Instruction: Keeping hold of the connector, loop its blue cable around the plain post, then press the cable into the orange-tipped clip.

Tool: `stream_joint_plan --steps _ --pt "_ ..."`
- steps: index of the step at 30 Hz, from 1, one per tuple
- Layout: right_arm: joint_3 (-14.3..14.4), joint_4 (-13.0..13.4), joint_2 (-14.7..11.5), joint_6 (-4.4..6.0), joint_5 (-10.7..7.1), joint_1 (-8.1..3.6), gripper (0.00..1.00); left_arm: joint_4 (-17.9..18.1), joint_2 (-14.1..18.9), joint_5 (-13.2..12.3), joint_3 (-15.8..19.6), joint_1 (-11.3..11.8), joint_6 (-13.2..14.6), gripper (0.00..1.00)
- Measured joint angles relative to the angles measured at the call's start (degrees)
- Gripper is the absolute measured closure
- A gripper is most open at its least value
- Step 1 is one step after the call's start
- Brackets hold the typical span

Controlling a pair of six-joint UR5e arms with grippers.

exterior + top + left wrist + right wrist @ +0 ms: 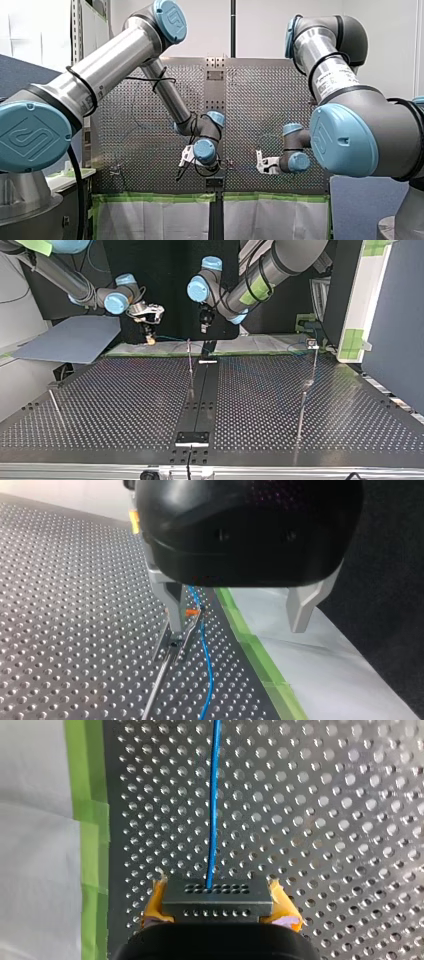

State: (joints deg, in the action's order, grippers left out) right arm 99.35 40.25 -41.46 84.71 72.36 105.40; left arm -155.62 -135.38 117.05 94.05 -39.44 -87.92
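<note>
Between the yellow pads of my right gripper (218, 896) sits the grey connector (216, 906), squeezed tight from both sides. The blue cable (214, 795) comes out of a hole in the connector and runs straight ahead over the table (325, 820), which is full of little holes. All this is close to the table's edge, where a strip of green tape (86, 795) runs, with a white sheet (35, 860) past it.

My left gripper (236, 627) is black. Its two metal fingers (301, 605) stand wide apart and hold nothing. It hangs over the same taped edge. The orange-tipped clip (192, 613) stands on the table just beside one finger, on the inner side. The cable goes by right next to the orange tip, but I cannot tell if it sits in the clip.

Seen from across the table, both grippers are at the far edge. The left one is near the middle of that edge, and the right one is closer to a corner.
</note>
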Motion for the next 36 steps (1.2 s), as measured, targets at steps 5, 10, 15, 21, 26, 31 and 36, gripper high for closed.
stream_joint_plan --steps 5,10,15,21,26,31,36 --pt "0.9 -0.4 0.0 -1.75 -0.03 0.61 0.89 -0.1 0.0 -0.2 0.0 0.0 -1.6 0.01" --pt "1.7 -0.4 0.0 -2.69 -0.08 1.27 0.89 -0.1 0.0 -0.3 0.0 0.0 -2.1 0.01" --pt "2.3 -0.8 -0.1 -4.17 -0.35 1.89 0.89 -0.2 0.0 -1.3 0.0 -0.1 -2.2 0.01" --pt "4.9 1.7 -0.7 -4.55 -0.93 1.83 0.89 -0.4 0.0 -4.3 0.0 -0.2 -2.1 0.01" --pt "7.5 4.3 -3.0 -3.27 -1.1 1.57 0.89 -2.4 0.0 -5.1 -0.2 0.1 -4.0 0.01" --pt "8.9 5.6 -5.5 -0.95 -1.0 1.55 0.89 -4.5 0.0 -4.7 -0.3 0.5 -6.5 0.01" --pt "9.9 6.6 -7.4 1.53 -0.99 1.85 0.89 -4.7 0.0 -3.7 -0.3 0.6 -8.9 0.01"
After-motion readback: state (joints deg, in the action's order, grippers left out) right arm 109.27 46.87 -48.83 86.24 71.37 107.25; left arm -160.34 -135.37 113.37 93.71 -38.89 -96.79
